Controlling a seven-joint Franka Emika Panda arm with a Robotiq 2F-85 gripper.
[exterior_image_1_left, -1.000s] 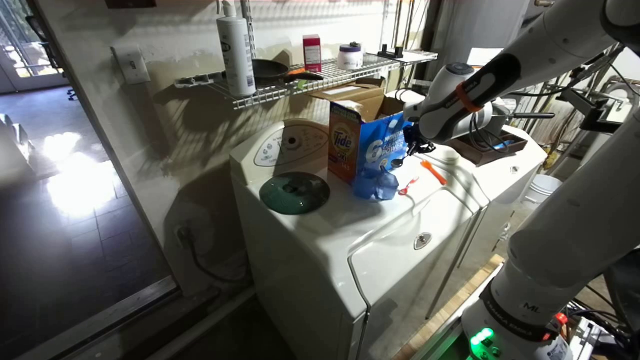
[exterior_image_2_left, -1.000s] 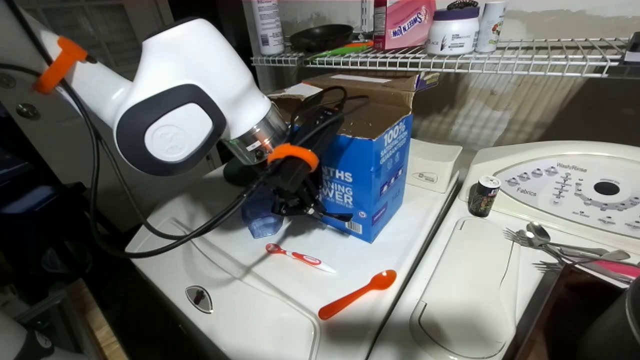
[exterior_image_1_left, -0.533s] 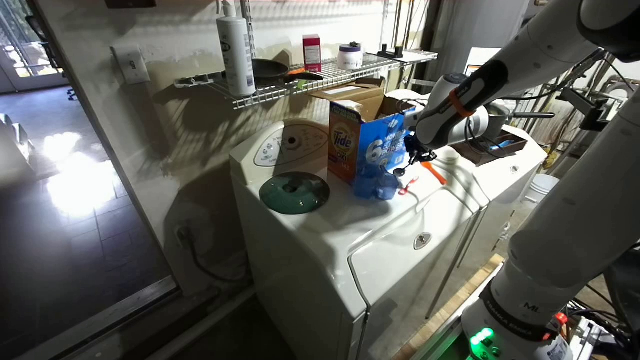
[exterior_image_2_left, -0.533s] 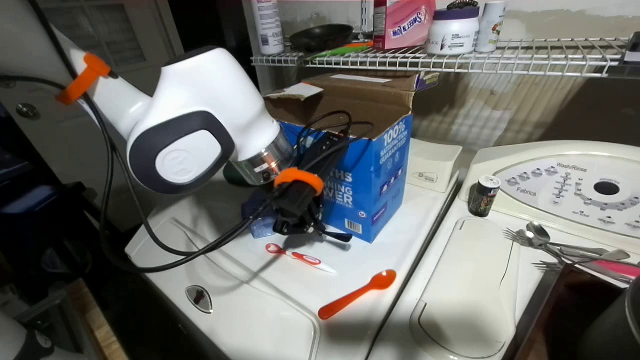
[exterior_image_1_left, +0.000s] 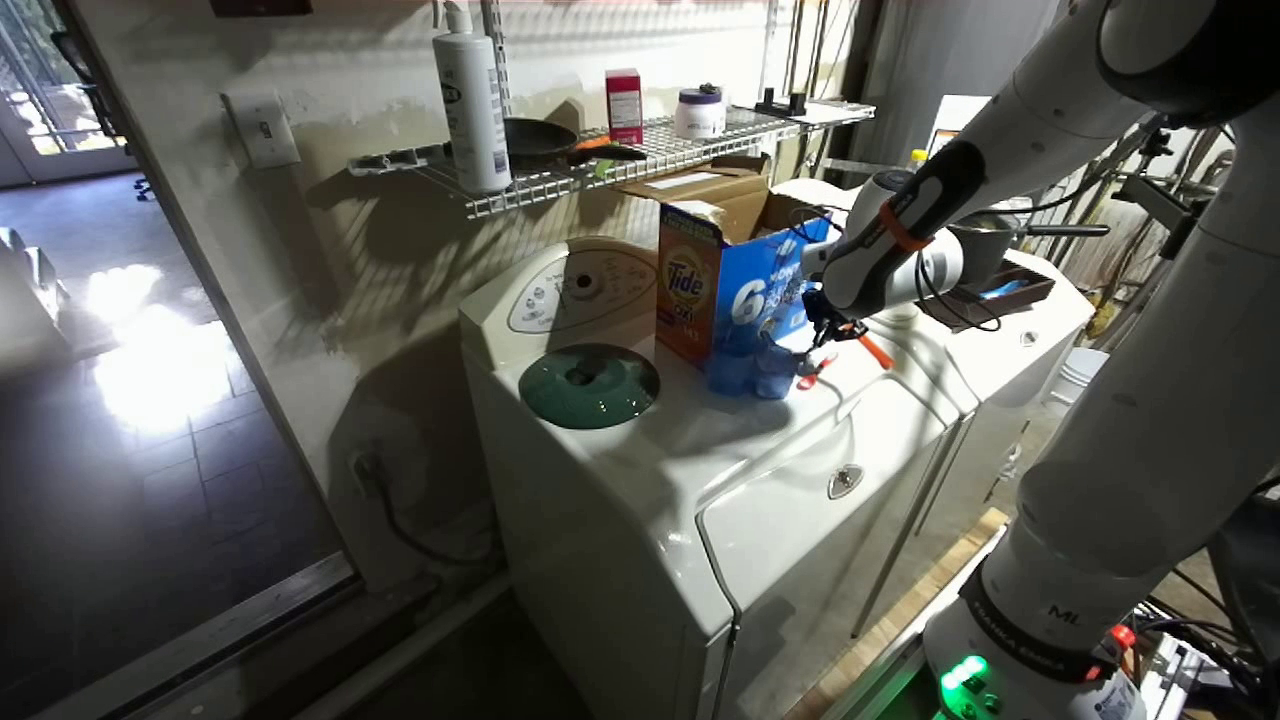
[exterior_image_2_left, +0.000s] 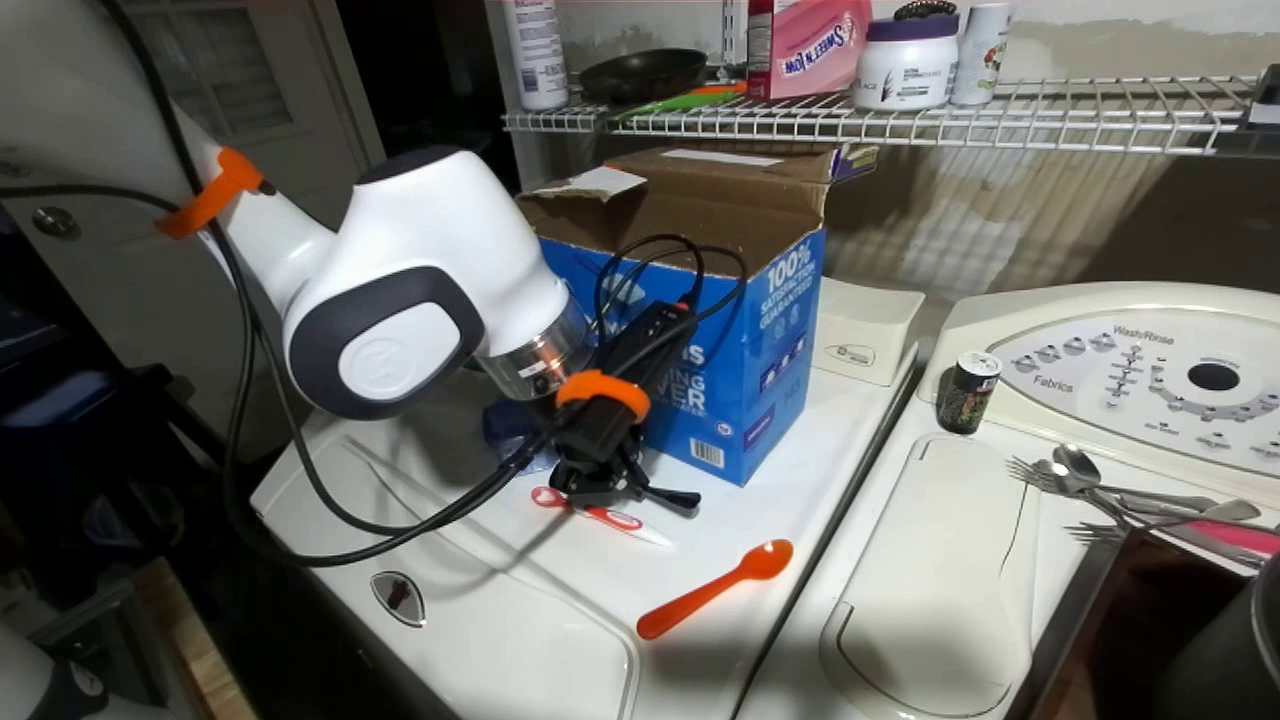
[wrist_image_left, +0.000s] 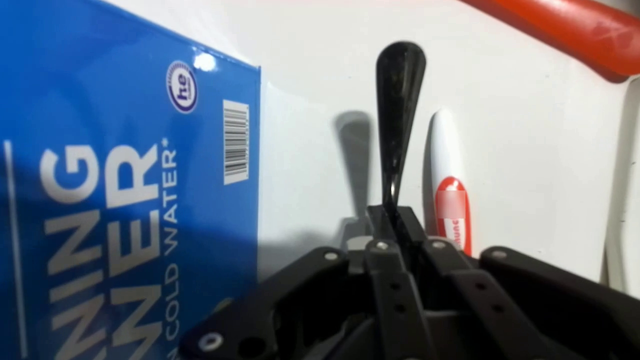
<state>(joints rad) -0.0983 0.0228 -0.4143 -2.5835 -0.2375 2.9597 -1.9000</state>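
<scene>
The black two-fingered pincer (wrist_image_left: 392, 217) is pinched narrow on a glossy, dark, tapering spoon (wrist_image_left: 400, 85) above the smooth white appliance top (wrist_image_left: 300, 120), with a slim red-and-white plastic spoon (wrist_image_left: 451, 185) lying below the pincer and a blue cardboard box (wrist_image_left: 135, 175) standing near its side.

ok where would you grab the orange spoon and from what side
Probably mid-handle: the orange spoon lies flat and its handle is long and slim, so come straight down, jaws across it. The gripper, shut on the black-handled spoon, would need freeing first.
</scene>
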